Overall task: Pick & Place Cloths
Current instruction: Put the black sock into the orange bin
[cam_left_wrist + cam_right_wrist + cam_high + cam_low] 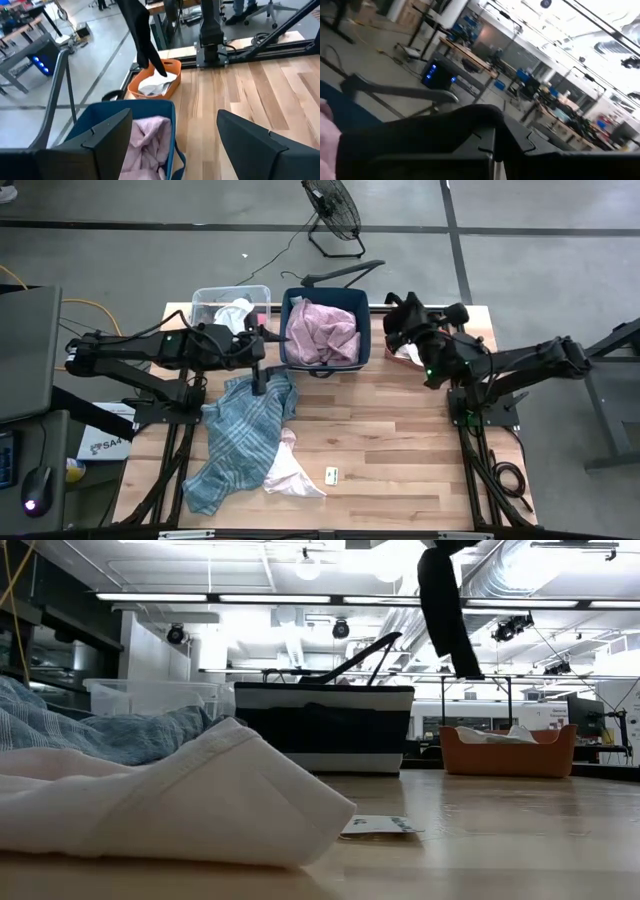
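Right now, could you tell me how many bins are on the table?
3: a clear bin at the back left, a blue bin beside it, an orange bin at the back right, partly hidden from above.

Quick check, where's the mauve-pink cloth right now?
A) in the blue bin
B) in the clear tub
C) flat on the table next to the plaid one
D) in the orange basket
A: the mauve-pink cloth lies bunched inside the blue bin, at the table's far edge; the left wrist view shows it there too.
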Action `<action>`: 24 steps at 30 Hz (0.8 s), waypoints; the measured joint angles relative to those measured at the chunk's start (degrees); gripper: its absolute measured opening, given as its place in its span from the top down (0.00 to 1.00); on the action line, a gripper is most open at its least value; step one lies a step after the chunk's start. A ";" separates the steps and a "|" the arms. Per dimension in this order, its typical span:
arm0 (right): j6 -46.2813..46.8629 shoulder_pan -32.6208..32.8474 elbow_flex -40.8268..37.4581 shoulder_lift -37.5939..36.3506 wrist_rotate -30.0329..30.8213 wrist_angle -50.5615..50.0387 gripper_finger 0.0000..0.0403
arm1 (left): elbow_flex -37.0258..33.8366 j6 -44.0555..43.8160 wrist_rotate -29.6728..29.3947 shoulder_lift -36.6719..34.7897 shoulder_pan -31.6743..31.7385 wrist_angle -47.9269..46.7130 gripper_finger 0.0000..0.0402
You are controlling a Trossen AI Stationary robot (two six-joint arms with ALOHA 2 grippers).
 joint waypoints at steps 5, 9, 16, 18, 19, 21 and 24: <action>8.23 -3.08 0.00 -1.57 4.98 -10.80 0.99 | -0.01 -1.12 -0.04 -0.71 0.00 -2.23 0.29; 16.80 -4.71 0.00 -1.87 6.73 -17.73 0.99 | -0.01 -1.84 -0.08 -1.25 0.00 -3.56 0.29; 35.58 -4.93 -0.02 -1.85 -2.51 -28.60 0.99 | -0.01 -2.51 -0.09 -1.47 0.00 -5.66 0.29; 42.63 -5.44 -0.02 -1.85 -6.89 -33.68 0.99 | -0.01 -2.56 -0.09 -1.46 0.00 -6.25 0.29; 46.08 -5.97 -0.02 -1.85 -8.61 -36.34 0.99 | -0.01 -2.60 -0.09 -1.44 0.00 -6.58 0.29; 52.84 -7.44 -0.02 -1.90 -12.13 -42.34 0.99 | -0.01 -2.81 -0.09 -1.43 0.00 -6.83 0.29; 61.36 -10.46 -0.02 -2.99 -18.04 -50.38 0.99 | -0.01 -3.24 -0.09 -1.43 0.00 -6.93 0.29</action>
